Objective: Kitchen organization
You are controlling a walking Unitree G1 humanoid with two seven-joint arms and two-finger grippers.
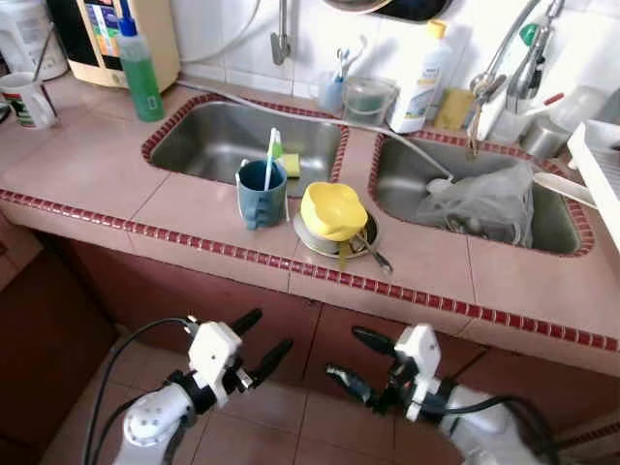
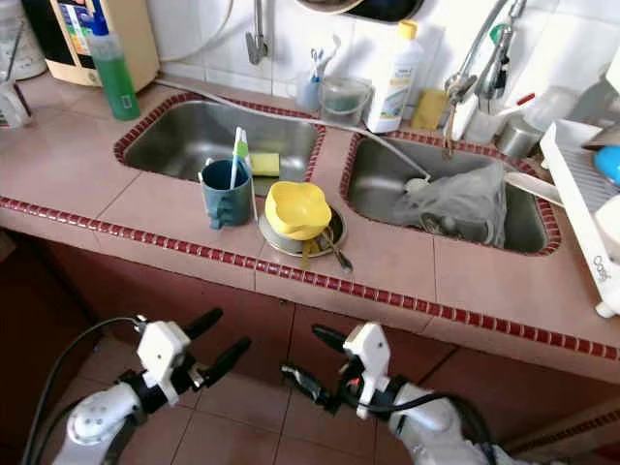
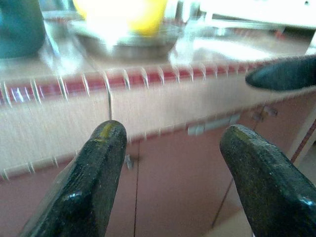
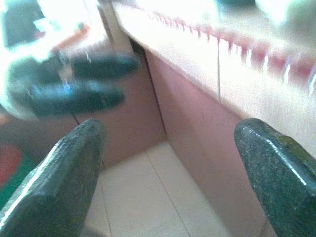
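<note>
Both the left gripper (image 1: 259, 351) and right gripper (image 1: 351, 357) hang spread and empty below the counter (image 1: 194, 208) edge. Just beyond, the yellow bowl (image 1: 331, 210) sits upright on a steel plate (image 1: 315, 239) beside the blue mug (image 1: 261, 195); it looks light, rigid, slippery, best pinched at its rim.
</note>
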